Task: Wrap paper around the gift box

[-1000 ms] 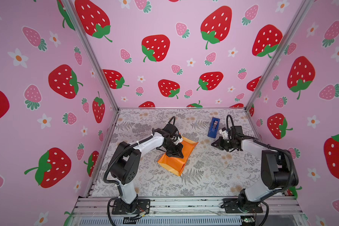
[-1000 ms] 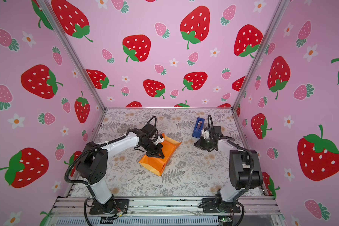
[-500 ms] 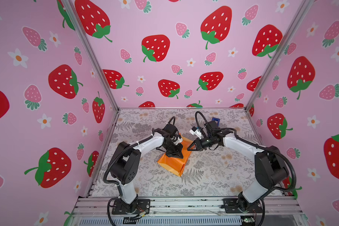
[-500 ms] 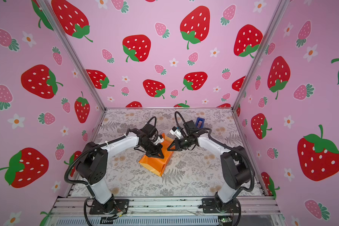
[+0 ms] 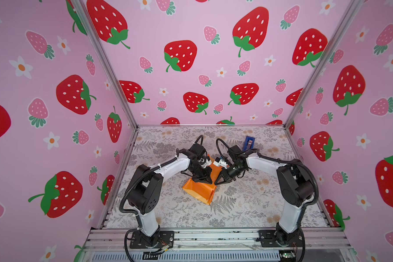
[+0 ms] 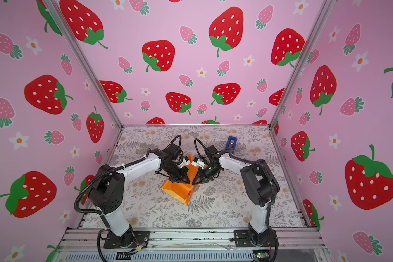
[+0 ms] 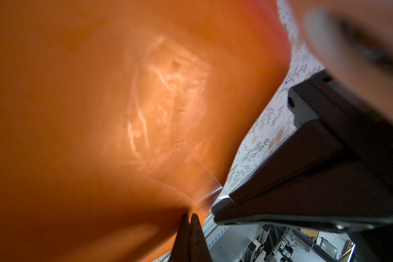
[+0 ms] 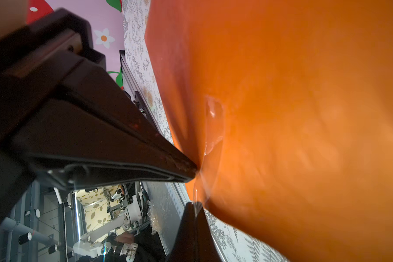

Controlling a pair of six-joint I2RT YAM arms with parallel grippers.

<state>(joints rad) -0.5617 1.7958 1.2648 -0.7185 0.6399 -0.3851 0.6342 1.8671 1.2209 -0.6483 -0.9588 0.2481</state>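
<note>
gap between grippers: none, left gripper point(image 5: 207, 180) and right gripper point(image 5: 217, 182) meet tip to tip | under both tips: paper point(image 5: 197, 191) blocks | behind right gripper: dispenser point(image 5: 249, 143), well apart | front of both grippers: near end of the orange-wrapped box, then bare counter point(image 5: 236, 211) | outer sides: left arm point(image 5: 170, 166), right arm point(image 5: 263, 164) slant across

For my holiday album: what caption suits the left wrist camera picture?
Left gripper, shut, presses the orange paper while the right gripper holds clear tape against it.

No readable text or labels appear anywhere.
</note>
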